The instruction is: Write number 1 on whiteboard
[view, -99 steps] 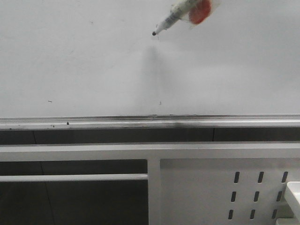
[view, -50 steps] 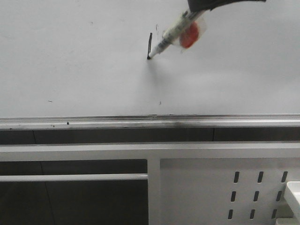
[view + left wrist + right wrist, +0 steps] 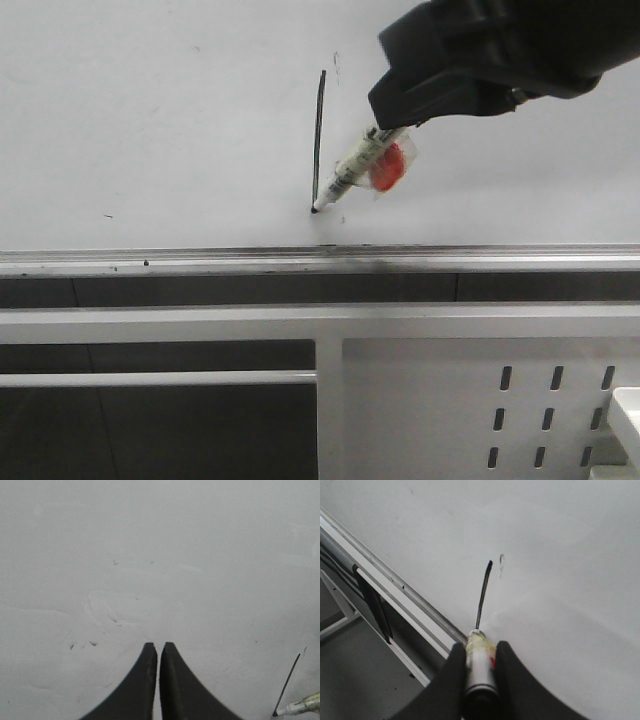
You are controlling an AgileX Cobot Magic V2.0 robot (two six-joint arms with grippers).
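marker (image 3: 352, 172) clamped between the right gripper (image 3: 479, 652) fingers, tilted, its black tip touching the whiteboard (image 3: 150, 130) at the lower end of the number 1 (image 3: 318, 135), a thin dark near-vertical stroke just above the silver rail (image 3: 200, 262). left gripper (image 3: 158, 650) hovers over bare board with its fingers pressed together, holding nothing, the stroke off to its side.

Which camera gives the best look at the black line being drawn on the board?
The front view: the number 1 shows whole against the whiteboard, its lower end at the marker tip. The right wrist view shows it foreshortened above the right gripper. The left wrist view catches the whole stroke, but slanted and near the frame's lower right corner.
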